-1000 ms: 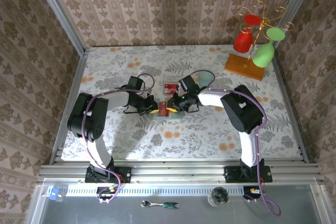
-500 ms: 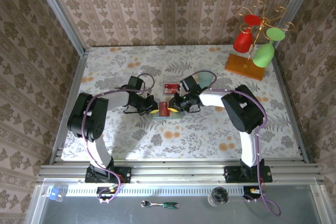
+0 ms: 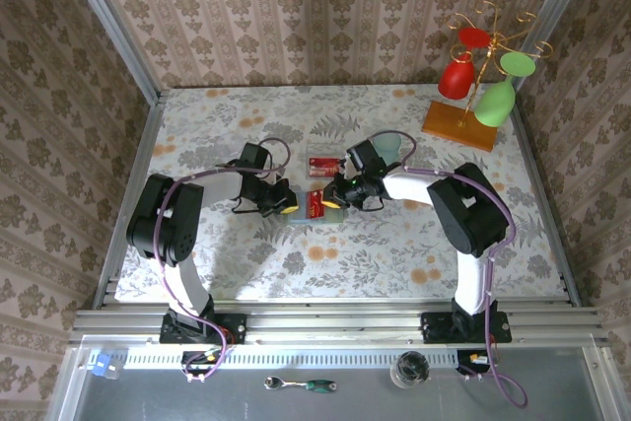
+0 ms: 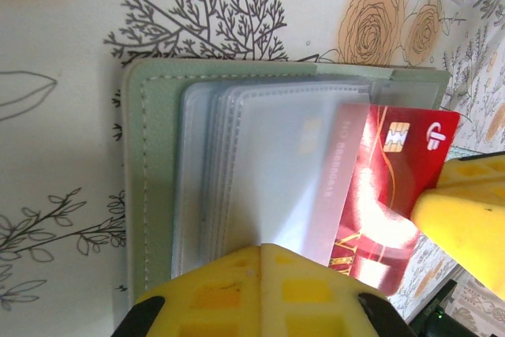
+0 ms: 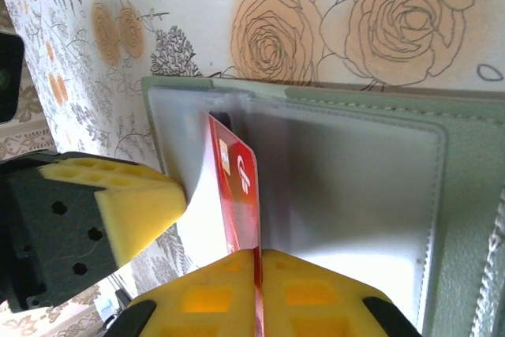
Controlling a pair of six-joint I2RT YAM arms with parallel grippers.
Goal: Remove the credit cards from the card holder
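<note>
Looking through the left wrist cam, I've got the left gripper (image 4: 262, 278) pinched down on the frosted plastic sleeves of the card holder (image 4: 148, 195), pads pressed together right at the sleeves' loose edge. The holder lies open and flat on the flowery table (image 4: 63, 29). Its green cover stretches away from those jaws, with the stitched edge off to their left. A red credit card (image 4: 394, 155) pokes out from under the sleeves just to the right of the jaws, chip and logo showing.

Over on the right wrist cam, the right gripper (image 5: 256, 286) is nipped onto that same red card. The card stands edge-on straight out from between its pads, far end over the sleeve stack. The green cover spreads out to the right of those jaws. A yellow foam fingertip (image 5: 126, 207) of the left arm sits just to their left, right up against the sleeves.

From overhead, the two grippers face each other tip to tip with the holder between them. A small clear box (image 3: 321, 165) holding something red sits just beyond them.
</note>
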